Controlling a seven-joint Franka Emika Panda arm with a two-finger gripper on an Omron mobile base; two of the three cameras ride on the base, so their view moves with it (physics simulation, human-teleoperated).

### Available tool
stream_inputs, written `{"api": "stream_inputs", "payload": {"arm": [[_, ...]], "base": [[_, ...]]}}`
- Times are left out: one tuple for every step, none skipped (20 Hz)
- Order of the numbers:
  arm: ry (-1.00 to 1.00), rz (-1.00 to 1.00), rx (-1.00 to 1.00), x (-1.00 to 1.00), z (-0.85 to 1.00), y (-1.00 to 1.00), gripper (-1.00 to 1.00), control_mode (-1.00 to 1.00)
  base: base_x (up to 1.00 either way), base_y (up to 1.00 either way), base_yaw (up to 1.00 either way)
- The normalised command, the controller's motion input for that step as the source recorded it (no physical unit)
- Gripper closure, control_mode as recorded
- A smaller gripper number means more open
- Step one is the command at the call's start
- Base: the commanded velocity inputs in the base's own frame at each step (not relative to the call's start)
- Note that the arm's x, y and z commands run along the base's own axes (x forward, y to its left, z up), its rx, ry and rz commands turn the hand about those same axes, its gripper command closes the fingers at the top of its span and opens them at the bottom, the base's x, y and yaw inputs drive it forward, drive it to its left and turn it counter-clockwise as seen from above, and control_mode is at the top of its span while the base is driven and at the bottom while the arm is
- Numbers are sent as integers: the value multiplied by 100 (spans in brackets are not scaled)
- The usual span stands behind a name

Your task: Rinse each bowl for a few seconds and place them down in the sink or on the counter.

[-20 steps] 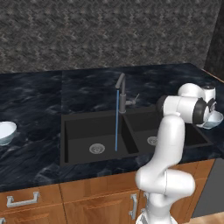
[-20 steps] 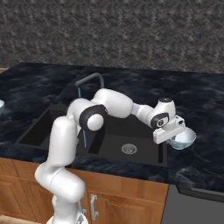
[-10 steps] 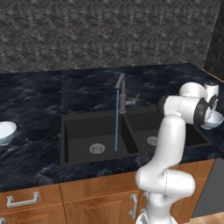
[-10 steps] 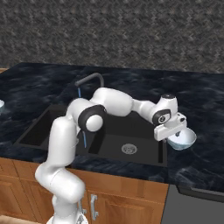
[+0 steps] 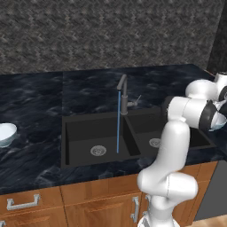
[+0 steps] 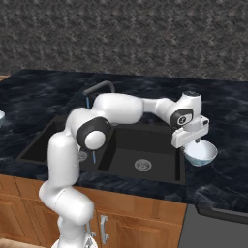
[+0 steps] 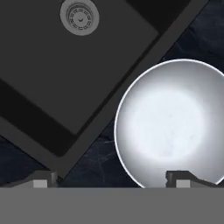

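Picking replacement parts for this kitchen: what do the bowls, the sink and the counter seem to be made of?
Bowls: glazed ceramic, perhaps; glossy bluish white with highlights. Sink: matte black, possibly composite; no shine. Counter: polished black marble look; pale veining.

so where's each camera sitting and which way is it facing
Left base view: behind the arm's left, looking forward and down at the sink, running faucet and the left bowl; arm at lower right.
Right base view: behind its right, same sink; arm from lower left, open gripper over the right bowl.
Hand view: looks down past the fingertips at that bowl and a drain.
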Motion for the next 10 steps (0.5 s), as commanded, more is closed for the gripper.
{"api": "stream_inputs", "payload": {"arm": [[0, 13, 0, -45, 74, 20, -100, -100], [0, 15, 0, -42, 71, 23, -100, -100], [0, 16, 0, -39, 69, 31, -100, -100], [0, 17, 0, -36, 65, 34, -100, -100], [-2, 18, -1, -32, 64, 38, -100, -100], [-3, 19, -3, -27, 62, 38, -100, -100], [-4, 19, -4, -25, 64, 36, -100, -100], [-4, 19, -5, -20, 62, 38, -100, -100], [-3, 19, -5, -17, 61, 41, -100, -100], [-1, 19, -4, -15, 60, 43, -100, -100]], "base": [[0, 0, 0], [0, 0, 0], [0, 0, 0], [0, 0, 0], [0, 0, 0], [0, 0, 0], [0, 0, 0], [0, 0, 0], [0, 0, 0], [0, 0, 0]]}}
